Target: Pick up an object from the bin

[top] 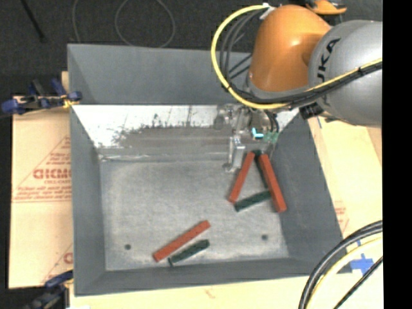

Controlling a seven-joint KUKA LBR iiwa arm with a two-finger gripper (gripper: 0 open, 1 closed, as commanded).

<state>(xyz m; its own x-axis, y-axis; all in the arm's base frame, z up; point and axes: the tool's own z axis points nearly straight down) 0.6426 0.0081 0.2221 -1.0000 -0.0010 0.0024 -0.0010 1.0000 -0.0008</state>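
Orange cover [283,47], red stick [241,177] just beside jaws

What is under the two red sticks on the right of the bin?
A green stick, its right end seemingly tucked beneath the right red stick. That stick's top end is covered by the arm.

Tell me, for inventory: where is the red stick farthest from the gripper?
The red stick lies low in the view, left of centre, beside a dark green stick.
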